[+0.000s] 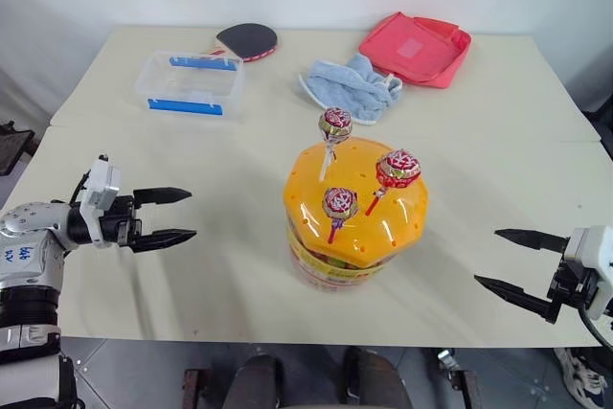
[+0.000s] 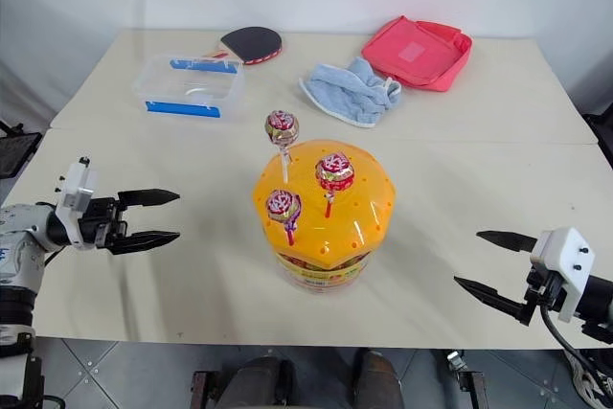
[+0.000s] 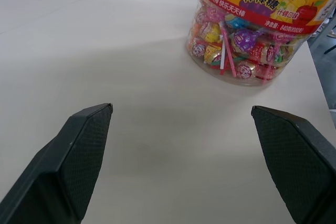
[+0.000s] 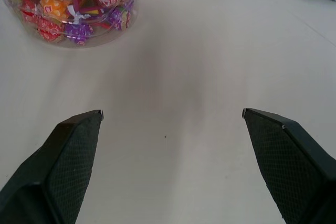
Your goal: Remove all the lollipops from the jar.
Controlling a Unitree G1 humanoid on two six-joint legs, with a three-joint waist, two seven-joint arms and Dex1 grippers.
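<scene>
Pale tabletop (image 1: 192, 284) carries everything; at its near edge the left gripper (image 1: 170, 215) and right gripper (image 1: 506, 259) hover with jaws spread, empty. Between them stands the clear plastic jar (image 1: 352, 210), three red-wrapped lollipops (image 1: 397, 169) upright in its domed orange lid. Each should probably be pinched low on the stick and drawn straight up.

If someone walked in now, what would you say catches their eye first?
The jar near the table's front edge, with its domed orange lid and three lollipops standing upright in it. The left gripper and right gripper flank it, both open and apart from it.
</scene>
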